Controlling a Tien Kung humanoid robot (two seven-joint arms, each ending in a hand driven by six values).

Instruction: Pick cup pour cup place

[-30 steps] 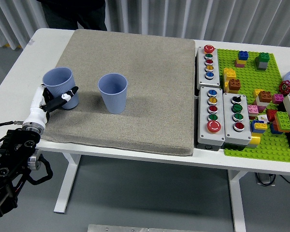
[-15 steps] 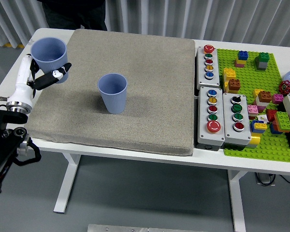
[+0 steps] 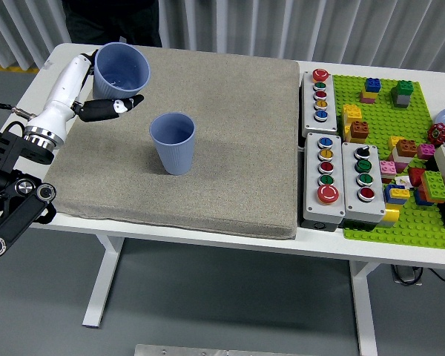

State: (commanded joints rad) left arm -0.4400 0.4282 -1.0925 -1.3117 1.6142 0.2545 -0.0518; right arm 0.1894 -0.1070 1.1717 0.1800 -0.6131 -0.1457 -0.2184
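Observation:
My left hand [image 3: 104,93] is shut on a blue ribbed cup [image 3: 121,69], held in the air above the far left of the grey mat [image 3: 230,148]. The held cup is still nearly upright, its mouth facing up. That second blue cup [image 3: 173,142] stands upright on the mat, below and to the right of the held one, a short gap apart. My left arm [image 3: 37,141] comes in from the left edge. The right arm does not show.
Grey button boxes [image 3: 320,95] [image 3: 341,182] stand right of the mat. A green baseplate [image 3: 423,133] with several bricks fills the right side. A person in dark clothes [image 3: 111,18] stands at the far edge.
My left hand has lifted the cup off the mat and carried it up and to the right.

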